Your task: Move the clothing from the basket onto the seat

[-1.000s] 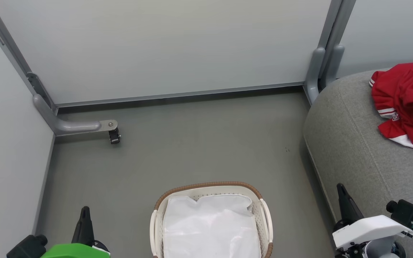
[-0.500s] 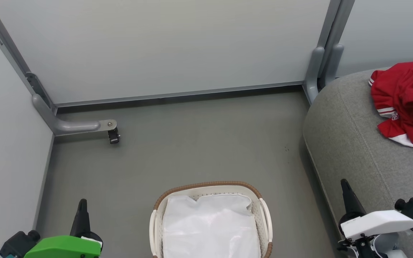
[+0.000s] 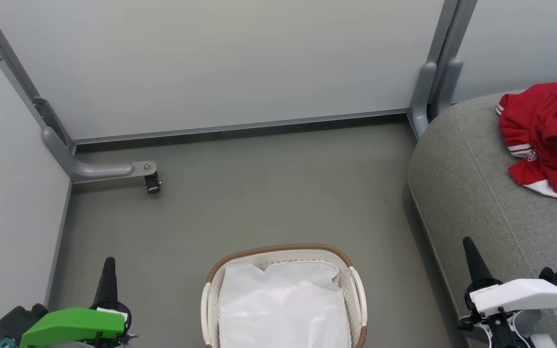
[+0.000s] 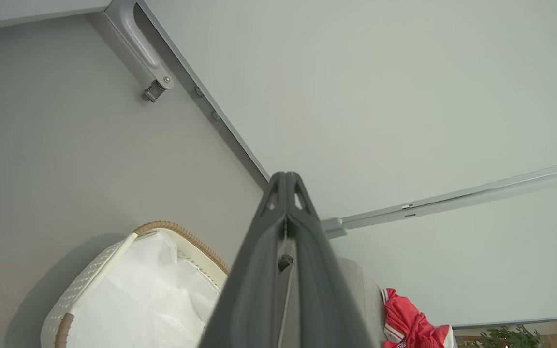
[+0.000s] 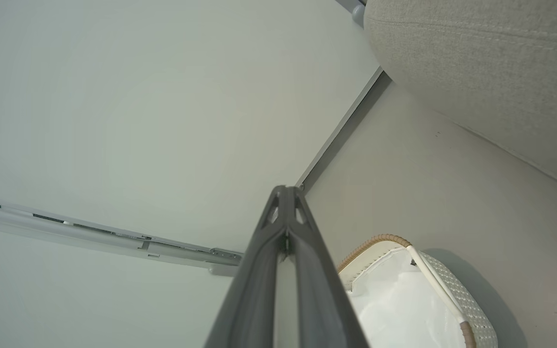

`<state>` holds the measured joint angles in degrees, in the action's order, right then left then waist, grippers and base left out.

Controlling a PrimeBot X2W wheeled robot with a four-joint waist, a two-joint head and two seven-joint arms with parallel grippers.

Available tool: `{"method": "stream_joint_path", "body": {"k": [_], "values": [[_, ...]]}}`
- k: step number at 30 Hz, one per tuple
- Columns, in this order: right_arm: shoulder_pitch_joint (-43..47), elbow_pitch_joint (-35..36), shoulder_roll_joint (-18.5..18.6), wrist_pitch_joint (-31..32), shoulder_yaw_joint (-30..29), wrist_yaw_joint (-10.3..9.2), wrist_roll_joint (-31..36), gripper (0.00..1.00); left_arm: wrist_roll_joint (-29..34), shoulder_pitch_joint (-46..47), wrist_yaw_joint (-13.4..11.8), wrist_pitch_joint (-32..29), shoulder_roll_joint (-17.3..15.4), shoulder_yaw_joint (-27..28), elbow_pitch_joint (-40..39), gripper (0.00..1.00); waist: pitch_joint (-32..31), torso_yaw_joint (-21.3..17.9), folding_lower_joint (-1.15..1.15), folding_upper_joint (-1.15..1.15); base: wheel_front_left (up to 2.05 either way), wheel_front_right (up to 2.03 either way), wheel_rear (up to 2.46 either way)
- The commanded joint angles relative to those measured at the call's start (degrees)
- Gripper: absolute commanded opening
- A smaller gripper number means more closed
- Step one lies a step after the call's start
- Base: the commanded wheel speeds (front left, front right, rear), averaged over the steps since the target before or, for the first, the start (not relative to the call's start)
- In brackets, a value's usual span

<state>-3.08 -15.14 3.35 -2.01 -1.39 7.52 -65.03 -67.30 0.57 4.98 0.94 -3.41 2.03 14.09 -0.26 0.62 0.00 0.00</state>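
A staged test bay dressed as a home: pale partition panels (image 3: 220, 63) on grey metal frames (image 3: 440, 58) stand ahead of the left claw (image 3: 109, 262) and right claw (image 3: 467, 241). One frame foot (image 3: 109, 170) with a castor (image 3: 153, 183) lies beyond the left claw. The floor (image 3: 269, 193) is plain grey, a grey sofa seat (image 3: 462, 183) sits beside the right claw, and a laundry basket (image 3: 278, 250) stands between the two.

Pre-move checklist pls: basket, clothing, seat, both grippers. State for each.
1. Red garments out of the basket: ok; its visible inside shows just the white liner sheet.
2. Anything under the liner, or at the basket's near end cut off by the head view's edge: cannot tell.
3. Clothing resting on the seat: ok; it lies crumpled on the grey cushion, partly past the picture's right edge.
4. Left gripper shut and holding nothing: ok.
5. Right gripper shut and holding nothing: ok; it is beside the seat's front.
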Motion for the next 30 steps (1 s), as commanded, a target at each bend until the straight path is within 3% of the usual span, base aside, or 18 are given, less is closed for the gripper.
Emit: {"method": "stream_joint_path", "body": {"k": [1,30], "values": [[-1.42,0.72,0.49,0.55,-0.48,-0.03,-2.21,0.00,-1.85,1.57,0.38,-0.64,-0.09,0.66,-0.41,0.00,0.02,-0.02,0.00,0.00,0.00,0.00,0.00],[-2.58,1.09,0.46,4.84,-2.71,-0.04,-17.45,0.00,-15.46,4.36,1.72,-4.79,0.27,3.02,-0.22,0.00,0.23,-0.34,0.00,0.00,0.00,0.00,0.00]]}}
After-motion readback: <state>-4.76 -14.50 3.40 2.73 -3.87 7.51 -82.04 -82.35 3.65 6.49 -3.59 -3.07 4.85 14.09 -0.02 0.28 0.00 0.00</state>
